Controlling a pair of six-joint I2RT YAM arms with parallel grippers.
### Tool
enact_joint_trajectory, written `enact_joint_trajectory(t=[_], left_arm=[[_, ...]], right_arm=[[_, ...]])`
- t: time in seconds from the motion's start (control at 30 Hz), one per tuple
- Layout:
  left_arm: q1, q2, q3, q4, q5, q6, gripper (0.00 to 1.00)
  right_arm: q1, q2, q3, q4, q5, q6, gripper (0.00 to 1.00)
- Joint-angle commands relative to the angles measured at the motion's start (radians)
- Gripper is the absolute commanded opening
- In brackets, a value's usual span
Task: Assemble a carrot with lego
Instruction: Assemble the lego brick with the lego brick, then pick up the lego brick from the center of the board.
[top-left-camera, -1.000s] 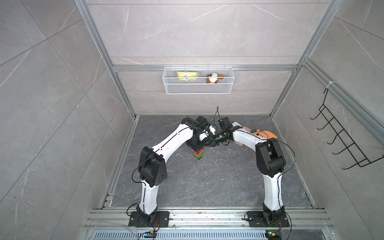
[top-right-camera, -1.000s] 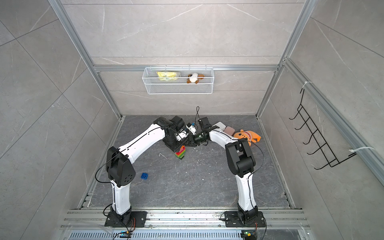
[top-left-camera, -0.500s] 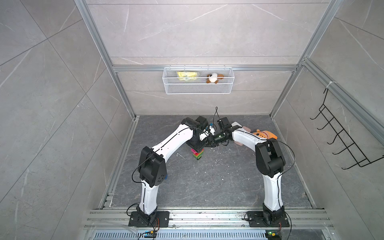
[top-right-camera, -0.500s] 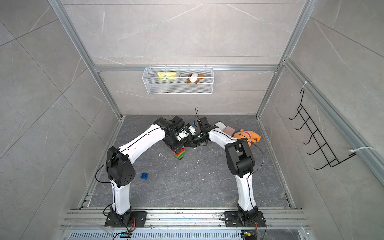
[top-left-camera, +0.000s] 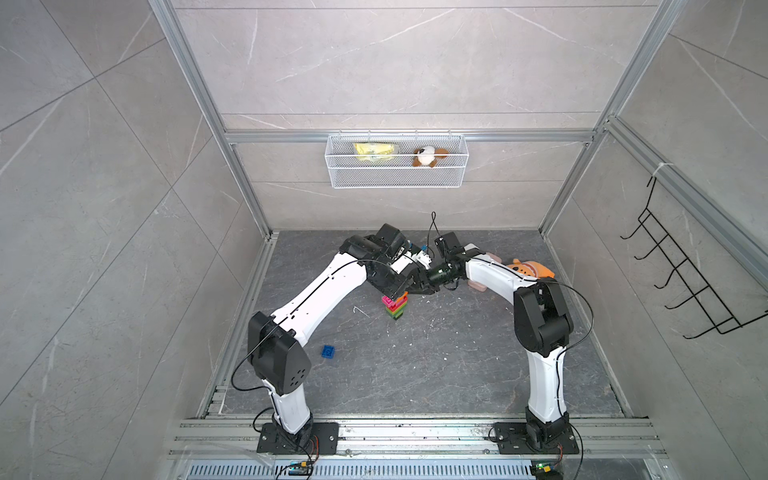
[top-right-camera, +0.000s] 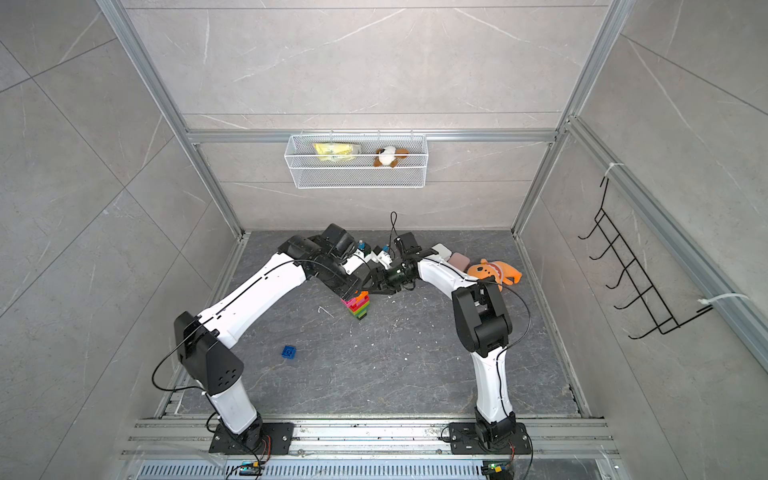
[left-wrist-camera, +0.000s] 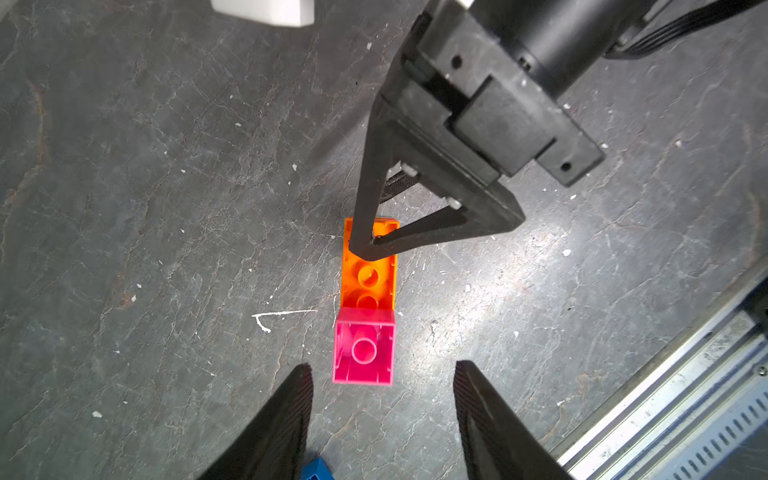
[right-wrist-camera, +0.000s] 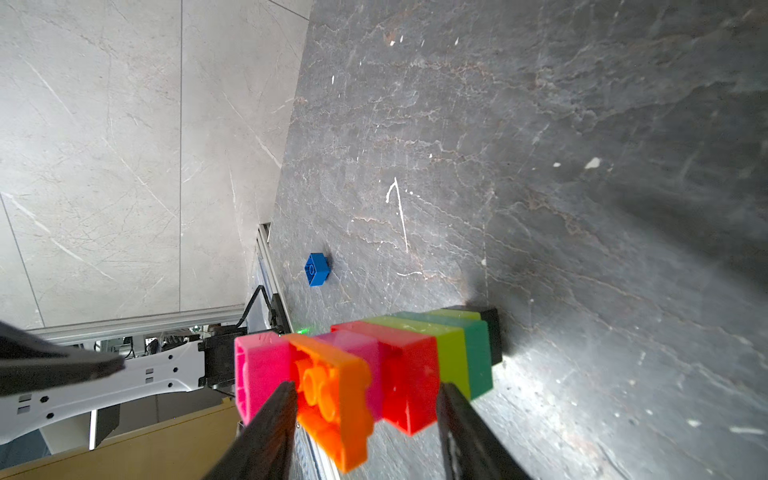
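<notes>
Barely anything has shifted since a second ago: both arms hunch over the same spot, and the carrot (top-left-camera: 395, 306) (top-right-camera: 360, 306), that little upright tower of studded plastic bricks, hasn't budged from the middle of the dark grey stone floor (top-left-camera: 457, 353). Bottom to top it goes black, dark green, lime, red, pink, then a long orange brick (left-wrist-camera: 368, 274) with a square pink brick (left-wrist-camera: 363, 349) on one end. The left gripper (left-wrist-camera: 381, 365) has its jaws spread wide just short of the pink one and grips nothing. The right gripper (right-wrist-camera: 365, 384) is spread too, with the top layers showing between its jaws. One black fingertip (left-wrist-camera: 361, 249) sits over the orange brick's far end, but I can't tell if it actually touches. A small square blue plastic brick (top-left-camera: 328, 351) (top-right-camera: 289, 353) lies alone, well apart, near the left arm. An orange plush toy (top-left-camera: 530, 268) lies by the right arm.
</notes>
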Motion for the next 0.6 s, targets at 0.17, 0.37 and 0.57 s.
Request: enact_joint_trajectory(t=[0.17,0.37,0.57], left_arm=[[0.232,-0.33,-0.334,0.309,0.158,-0.176,0.59],[0.433,-0.49,-0.565,0.498,0.134,-0.308,0.58],[0.542,-0.428,-0.512,0.536,0.056,-0.392,0.57]], right_arm=[[-0.012,-0.261,-0.044,-0.088,0.158,-0.106,0.61],[0.164,-0.55,-0.309,0.057,0.383,-0.198,0.65],[0.452,-0.544,-0.411,0.231,0.567,-0.241,0.68]])
